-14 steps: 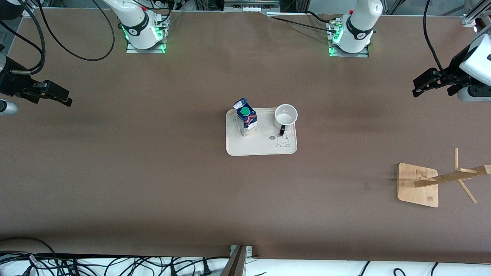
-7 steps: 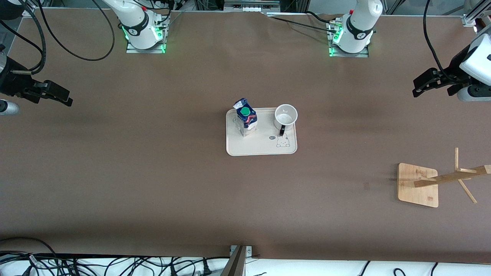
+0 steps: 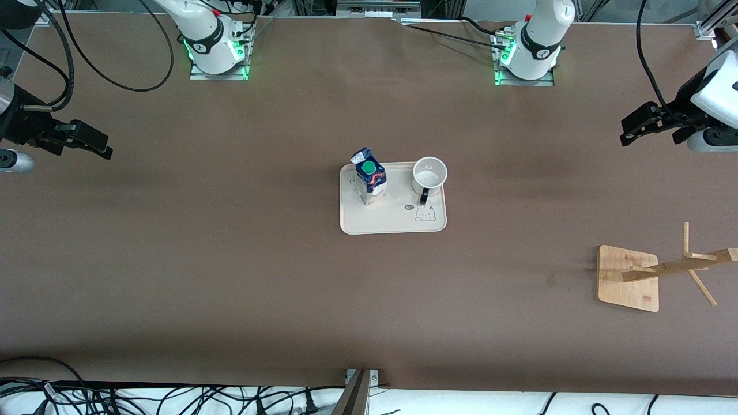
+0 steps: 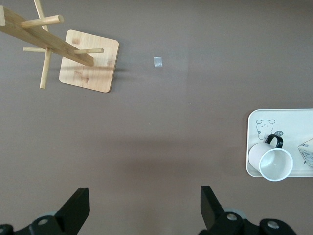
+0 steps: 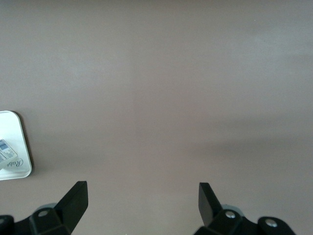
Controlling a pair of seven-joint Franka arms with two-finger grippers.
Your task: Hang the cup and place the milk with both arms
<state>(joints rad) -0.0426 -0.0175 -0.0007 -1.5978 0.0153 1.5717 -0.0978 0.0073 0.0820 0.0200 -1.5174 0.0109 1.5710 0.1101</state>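
The white cup with a black handle and the dark blue milk carton with a green cap stand upright side by side on a cream tray at the table's middle. The cup also shows in the left wrist view, the carton's edge beside it. My left gripper is open and empty over the bare table at the left arm's end; in its wrist view it frames bare table. My right gripper is open and empty over the right arm's end, also over bare table.
A wooden cup rack with a square base and angled pegs stands near the left arm's end, nearer the front camera than the tray; it also shows in the left wrist view. A small tape mark lies beside it. Cables run along the front edge.
My right gripper has shifted slightly toward the table's middle. The left arm, cup, carton and tray have not moved.
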